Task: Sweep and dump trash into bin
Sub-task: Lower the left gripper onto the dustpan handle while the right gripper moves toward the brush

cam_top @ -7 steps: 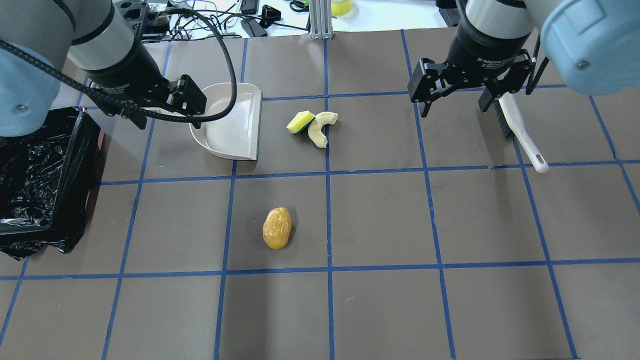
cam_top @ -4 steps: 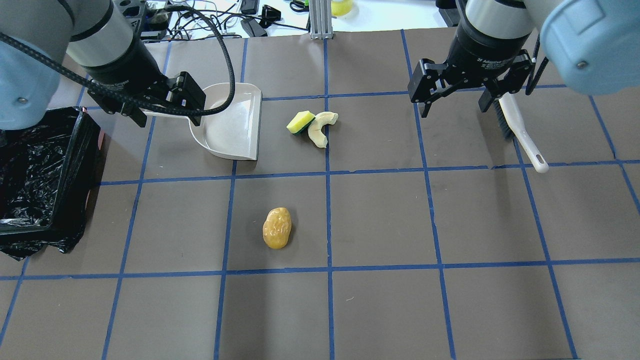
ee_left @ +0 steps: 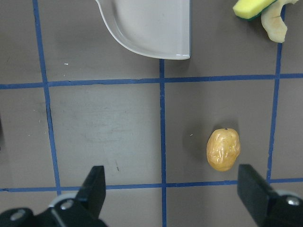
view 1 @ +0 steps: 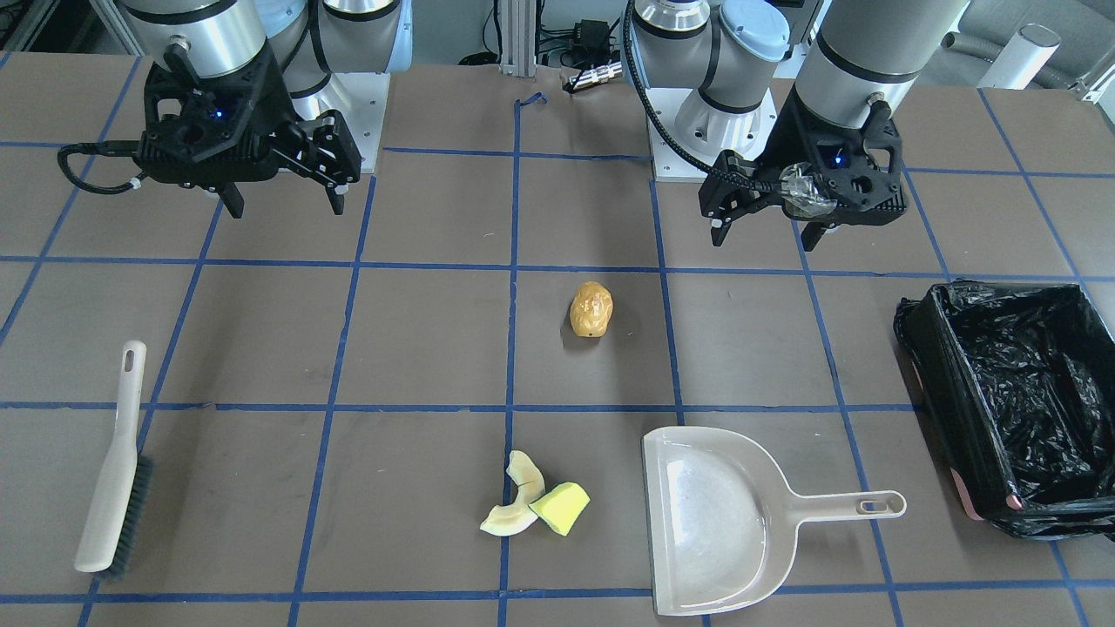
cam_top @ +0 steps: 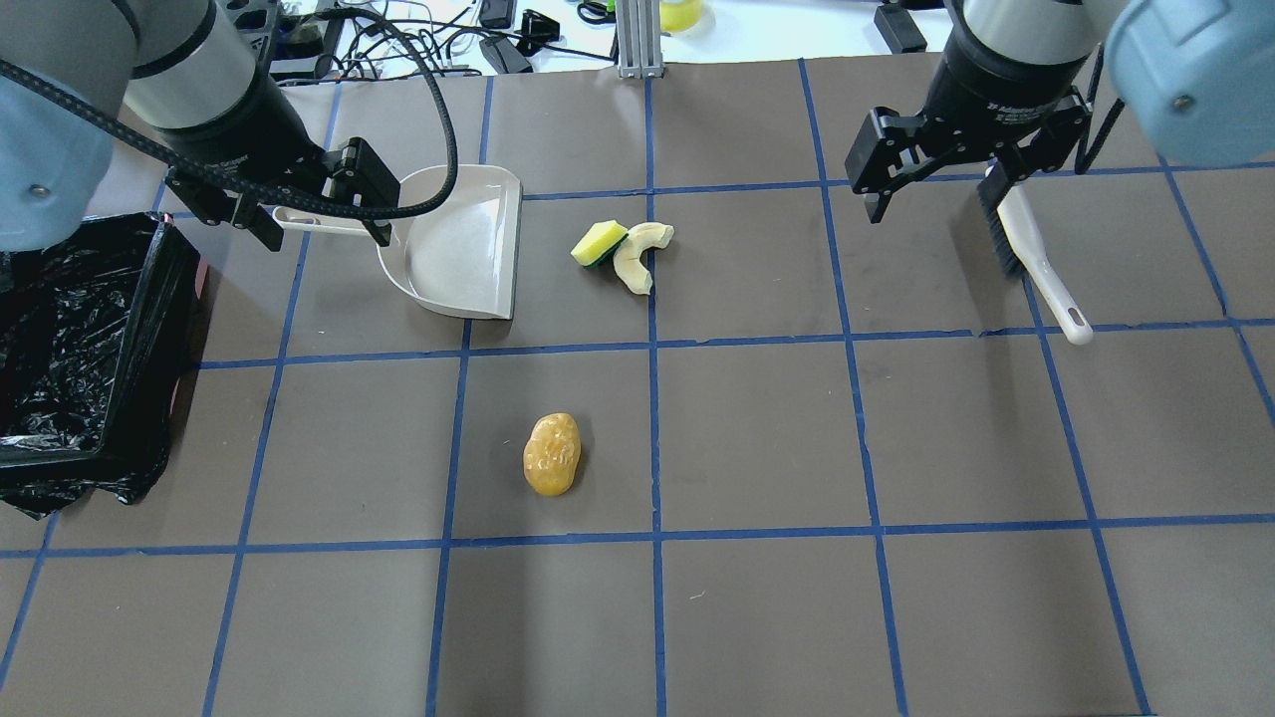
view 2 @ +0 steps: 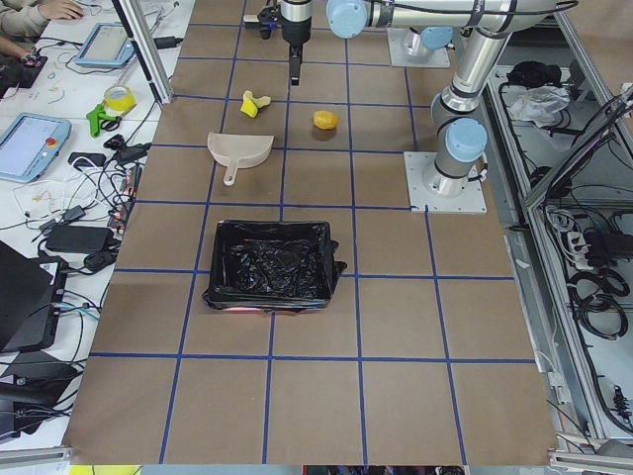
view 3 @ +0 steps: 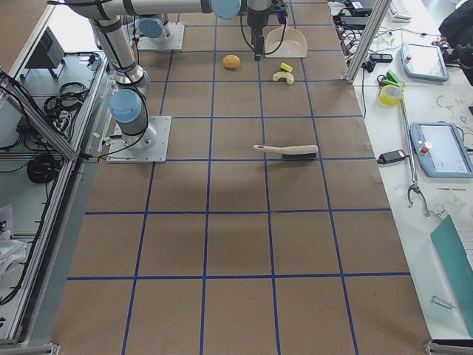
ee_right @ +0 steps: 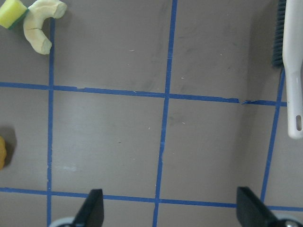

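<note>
Glossy crinkled black plastic lines the bin (view 1: 1010,396); smooth beige plastic dustpan (view 1: 710,522); matt grey-brown table (cam_top: 757,438); lumpy shiny potato-like lump (cam_top: 551,454)

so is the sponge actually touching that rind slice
Touching. In the front-facing view the sponge block butts against the rind slice with no gap between them, and the left wrist view shows the same contact.

A robotics lab: blue-taped grid table (cam_top: 757,438), aluminium frame posts (view 2: 138,49), control pendants (view 3: 440,148), tangled cables (view 2: 121,188).
</note>
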Available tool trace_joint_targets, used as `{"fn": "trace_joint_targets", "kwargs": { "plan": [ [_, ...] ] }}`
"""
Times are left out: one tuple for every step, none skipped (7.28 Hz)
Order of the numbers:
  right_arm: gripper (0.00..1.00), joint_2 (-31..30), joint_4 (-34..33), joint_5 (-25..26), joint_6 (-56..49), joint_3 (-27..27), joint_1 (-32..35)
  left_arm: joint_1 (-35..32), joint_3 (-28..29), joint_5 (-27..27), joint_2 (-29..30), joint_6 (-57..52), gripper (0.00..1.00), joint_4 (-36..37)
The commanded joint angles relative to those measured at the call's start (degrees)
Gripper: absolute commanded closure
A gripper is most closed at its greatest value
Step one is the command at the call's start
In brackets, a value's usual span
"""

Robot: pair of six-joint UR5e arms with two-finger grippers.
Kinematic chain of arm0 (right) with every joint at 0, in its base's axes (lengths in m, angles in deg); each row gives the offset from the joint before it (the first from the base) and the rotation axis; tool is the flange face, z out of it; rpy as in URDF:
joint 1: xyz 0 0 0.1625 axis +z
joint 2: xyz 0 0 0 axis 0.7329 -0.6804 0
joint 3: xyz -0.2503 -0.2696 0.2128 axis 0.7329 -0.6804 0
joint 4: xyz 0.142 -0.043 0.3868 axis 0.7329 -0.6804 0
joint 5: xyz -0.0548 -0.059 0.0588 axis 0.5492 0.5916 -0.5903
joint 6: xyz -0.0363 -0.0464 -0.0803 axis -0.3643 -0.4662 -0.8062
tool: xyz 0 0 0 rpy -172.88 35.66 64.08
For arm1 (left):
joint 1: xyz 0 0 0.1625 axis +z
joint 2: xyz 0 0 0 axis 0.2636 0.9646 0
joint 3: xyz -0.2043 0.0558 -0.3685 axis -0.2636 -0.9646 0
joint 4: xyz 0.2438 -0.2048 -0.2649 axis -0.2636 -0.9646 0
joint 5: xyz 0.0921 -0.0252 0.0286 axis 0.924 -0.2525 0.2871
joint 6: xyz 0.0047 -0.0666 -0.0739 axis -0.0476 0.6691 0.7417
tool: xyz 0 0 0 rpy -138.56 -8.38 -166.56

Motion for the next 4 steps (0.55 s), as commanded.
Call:
{"fn": "trace_joint_targets", "kwargs": {
  "plan": [
    [0.01,3.83,-1.56,0.26,-9.87,1.01,-6.48,1.15,-0.45,1.26,0.23,11.64,0.0,4.13],
    [0.01,6.46,-6.01,0.53,-12.35,1.98,-8.85,1.33,-0.8,5.45,0.75,19.03,0.0,4.33],
    [0.01,9.1,-9.36,1.31,-15.25,3.21,-10.53,1.42,-0.98,5.75,0.93,28.42,0.0,4.86],
    [0.03,12.0,-14.53,4.71,-19.02,4.52,-12.28,1.42,-1.15,6.19,0.93,36.87,0.0,4.95]
  ]
}}
